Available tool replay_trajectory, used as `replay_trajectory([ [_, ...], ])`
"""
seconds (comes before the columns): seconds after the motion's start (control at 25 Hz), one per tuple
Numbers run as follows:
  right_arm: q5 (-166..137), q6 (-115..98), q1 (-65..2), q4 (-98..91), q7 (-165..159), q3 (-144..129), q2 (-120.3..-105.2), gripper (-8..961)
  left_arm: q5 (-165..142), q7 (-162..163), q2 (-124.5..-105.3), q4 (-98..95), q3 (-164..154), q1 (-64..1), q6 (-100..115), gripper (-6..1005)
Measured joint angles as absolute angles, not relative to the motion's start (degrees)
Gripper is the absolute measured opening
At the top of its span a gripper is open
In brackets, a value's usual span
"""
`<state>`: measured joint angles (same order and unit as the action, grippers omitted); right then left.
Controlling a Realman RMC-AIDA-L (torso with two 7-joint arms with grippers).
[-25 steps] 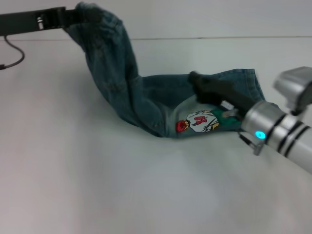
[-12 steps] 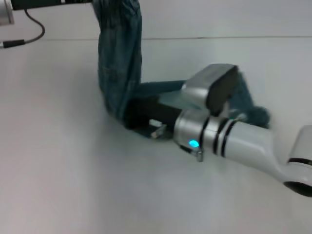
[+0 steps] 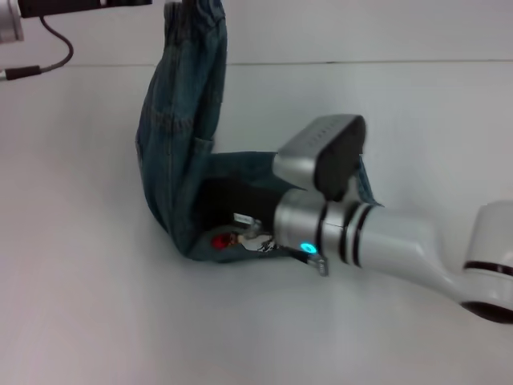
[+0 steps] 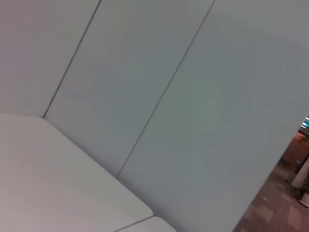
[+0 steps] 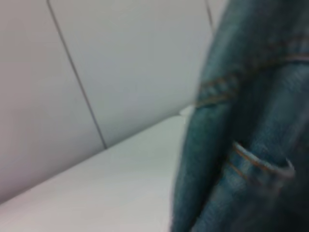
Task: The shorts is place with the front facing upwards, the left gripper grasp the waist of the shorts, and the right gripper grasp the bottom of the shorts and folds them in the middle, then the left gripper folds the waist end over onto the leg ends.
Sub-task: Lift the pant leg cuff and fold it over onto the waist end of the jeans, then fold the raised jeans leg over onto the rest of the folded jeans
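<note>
The blue denim shorts hang in a tall fold from my left gripper, which is shut on their waist at the top of the head view. The lower part of the shorts lies on the white table, with a red and white patch showing at the front edge. My right gripper reaches in from the right, low over the table and sunk into the lying cloth, shut on it. In the right wrist view the denim, with a belt loop, fills one side. The left wrist view shows only wall, table and a strip of floor with plants at the right edge.
A black cable runs along the far left of the table below the left arm. The right arm's silver forearm lies across the right half of the table. A pale panelled wall stands behind.
The right gripper has moved left across the table, dragging the lying part of the shorts with it. The left gripper has moved right with the waist, so the hanging cloth stands steeper.
</note>
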<state>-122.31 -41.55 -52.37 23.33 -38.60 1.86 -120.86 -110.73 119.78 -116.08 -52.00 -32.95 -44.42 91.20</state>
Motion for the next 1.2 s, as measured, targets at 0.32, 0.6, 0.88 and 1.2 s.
replay_trajectory([
  [0.32, -122.11, -52.53, -40.22, 13.72, -38.52, 7.22, -120.28, 9, -110.51, 117.63, -117.28, -50.27, -33.05, -43.04, 91.59, 58],
  [0.6, -122.04, -64.4, -35.81, 4.65, -44.05, 19.5, -119.86, 13, -110.36, 111.66, -121.97, -47.1, -35.64, -43.51, 88.23, 63],
  [0.88, -115.03, -71.61, -33.56, 1.39, -49.23, 26.99, -120.02, 17, -106.38, 108.03, -124.1, -39.62, -50.24, -44.74, 76.14, 68],
  [1.2, -111.71, -70.65, -32.78, 2.37, -49.39, 27.13, -120.06, 22, -98.2, 101.64, -124.5, -27.71, -59.31, -47.49, 69.36, 74],
])
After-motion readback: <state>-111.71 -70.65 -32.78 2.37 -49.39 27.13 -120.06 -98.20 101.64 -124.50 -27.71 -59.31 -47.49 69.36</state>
